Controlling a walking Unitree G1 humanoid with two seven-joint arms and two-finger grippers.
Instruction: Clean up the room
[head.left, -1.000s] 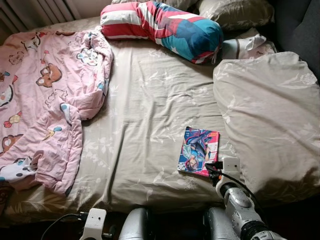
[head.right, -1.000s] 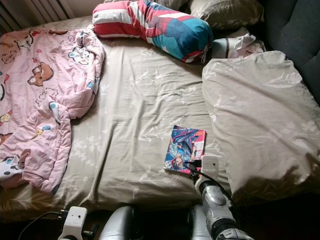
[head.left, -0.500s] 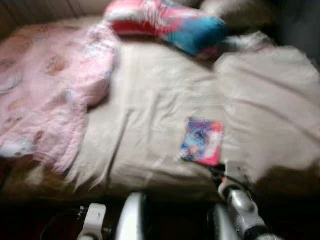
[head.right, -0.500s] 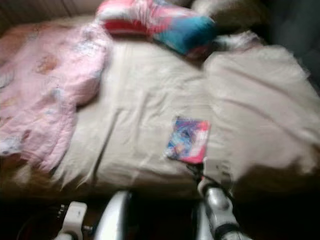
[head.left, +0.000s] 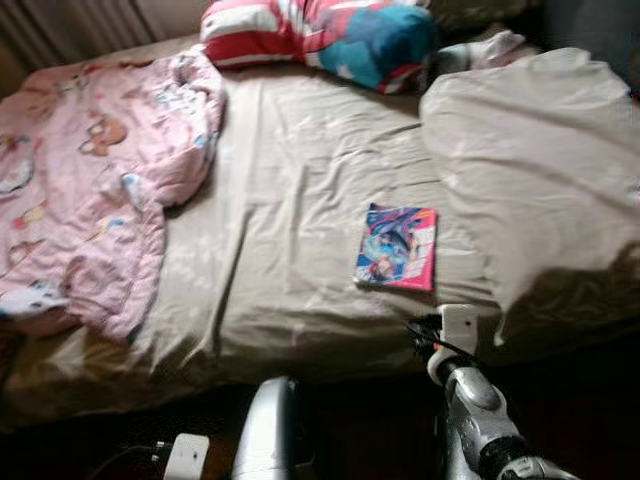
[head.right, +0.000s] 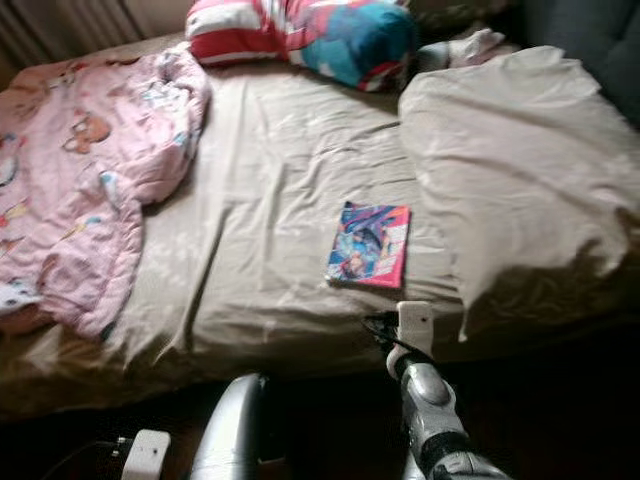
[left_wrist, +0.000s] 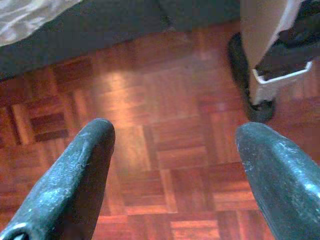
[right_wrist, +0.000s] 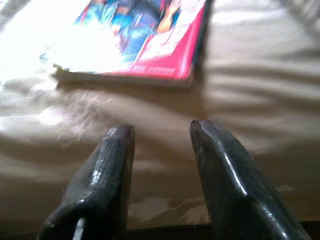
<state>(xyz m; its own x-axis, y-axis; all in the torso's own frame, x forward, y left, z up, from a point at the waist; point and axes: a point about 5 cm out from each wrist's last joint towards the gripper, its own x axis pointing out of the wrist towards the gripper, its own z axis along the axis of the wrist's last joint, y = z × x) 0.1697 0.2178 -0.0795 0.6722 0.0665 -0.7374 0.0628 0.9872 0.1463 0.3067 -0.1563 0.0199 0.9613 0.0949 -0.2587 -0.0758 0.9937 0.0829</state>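
The whole scene has slid between a second ago and now: the bed sits higher in the head views, more dark floor shows at the near edge, and the blur of half a second ago has mostly cleared. That reads as the camera moving with the robot stepping back or straightening, not as the bedding being shifted. The comic book lies flat on the beige sheet in the same spot relative to the folds, just left of the big beige duvet, with the pink cartoon blanket bunched on the left side and the striped red-and-blue bolster pillow at the far end.

A second ago the right gripper was touching or overlapping the book's near corner; now it hovers near the bed's near edge, apart from the book. In the right wrist view its fingers are parted with nothing between them, pointing at the book's pink spine across a strip of bare sheet.

The left gripper hangs low over the parquet floor, fingers spread wide and empty.

So no grasp has been made: the book looks like the next item to clear, and the right arm would probably need to reach forward again to get its fingers around the near edge.
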